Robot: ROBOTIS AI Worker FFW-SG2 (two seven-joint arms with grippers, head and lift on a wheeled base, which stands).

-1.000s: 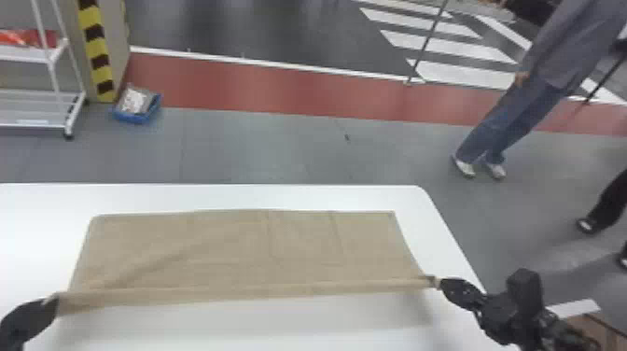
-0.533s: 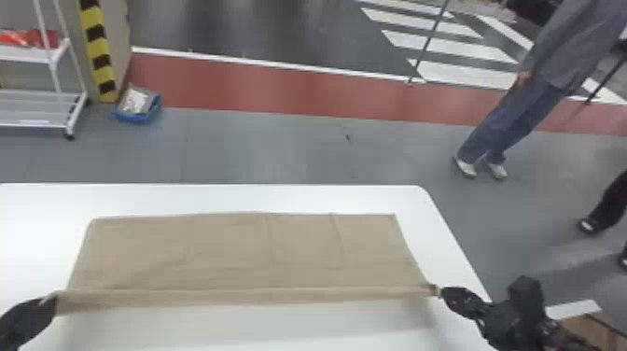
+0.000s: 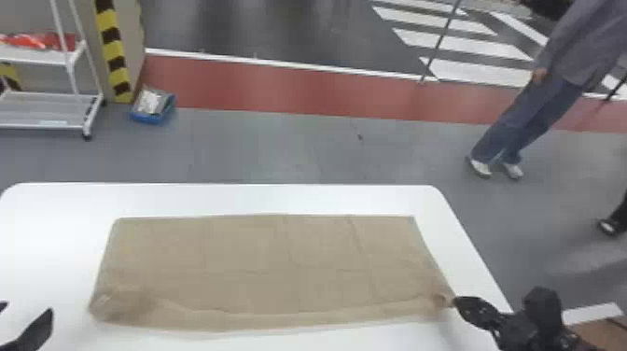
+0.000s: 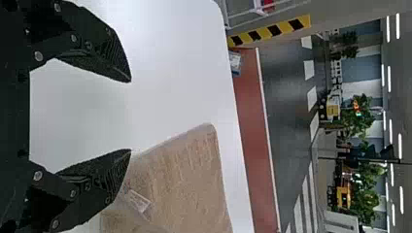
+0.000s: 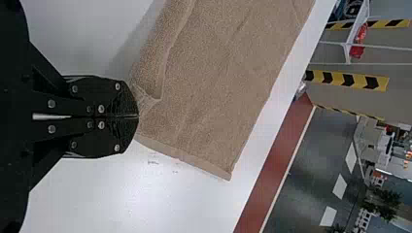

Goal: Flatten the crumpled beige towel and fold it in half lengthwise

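Across the white table [image 3: 242, 198], the beige towel [image 3: 252, 261] lies in a wide rectangle, far edge pretty much straight and running side to side. Near edge is a bit messier: there's a soft raised strip along it, and the near left corner is kinda bunched up, with a little pale tag [image 4: 138, 200] by it. Couple of faint creases run over the rest.

Left gripper [image 3: 27, 309] is just off that bunched corner, toward the robot's left, fingers spread wide with tabletop showing between the tips. Right gripper [image 3: 455, 301] is at the near right corner, fingertips [image 5: 130, 109] pressed together and pinching the cloth there. That pinched bit is slightly up off the table.

Past the table, on the gray floor, there's a blue tray [image 3: 148, 117] next to a yellow-and-black striped post [image 3: 115, 56], with a white rack [image 3: 46, 125] beside it.
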